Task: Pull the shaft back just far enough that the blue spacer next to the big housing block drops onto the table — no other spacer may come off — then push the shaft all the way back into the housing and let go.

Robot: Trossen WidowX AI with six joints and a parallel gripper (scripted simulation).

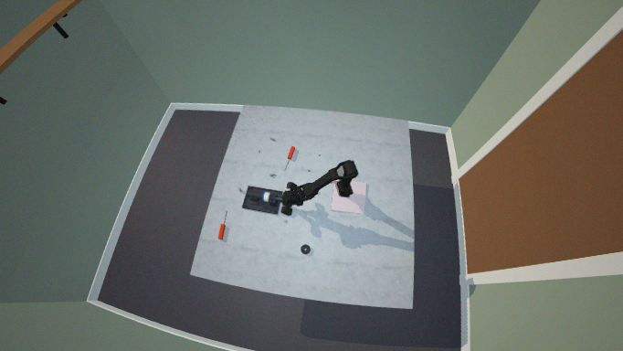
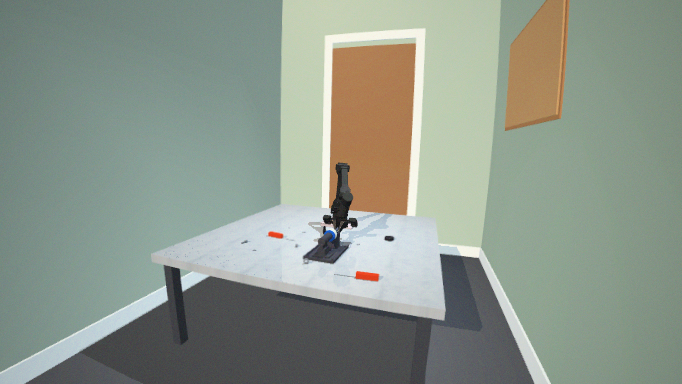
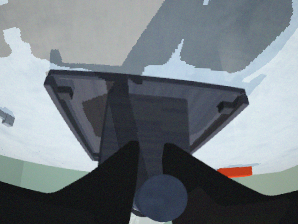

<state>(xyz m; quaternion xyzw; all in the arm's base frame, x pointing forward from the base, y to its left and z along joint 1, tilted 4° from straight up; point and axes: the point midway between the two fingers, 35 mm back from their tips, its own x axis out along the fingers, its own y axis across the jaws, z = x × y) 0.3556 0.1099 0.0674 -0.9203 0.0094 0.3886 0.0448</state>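
A blue spacer (image 1: 263, 196) (image 2: 329, 231) sits around the shaft line beside the dark housing (image 2: 325, 241), above the black base plate (image 1: 274, 210) (image 2: 320, 259). A white spacer (image 1: 268, 196) is next to it, on the gripper's side. Anything between the white spacer and the fingers is too small to tell apart. My gripper (image 1: 281, 199) (image 3: 150, 151) is shut on the shaft. In the wrist view the shaft's round blue-grey end (image 3: 161, 198) shows between the two black fingers. How far the shaft reaches into the housing is hidden.
Two orange-handled screwdrivers (image 1: 291, 153) (image 1: 221, 231) (image 2: 275, 235) (image 2: 367, 276) lie either side of the base plate. A black ring (image 1: 305, 247) (image 2: 389, 238) lies apart on the table. A pink square (image 1: 358, 201) is under the arm's base. Several small grey bits are scattered about.
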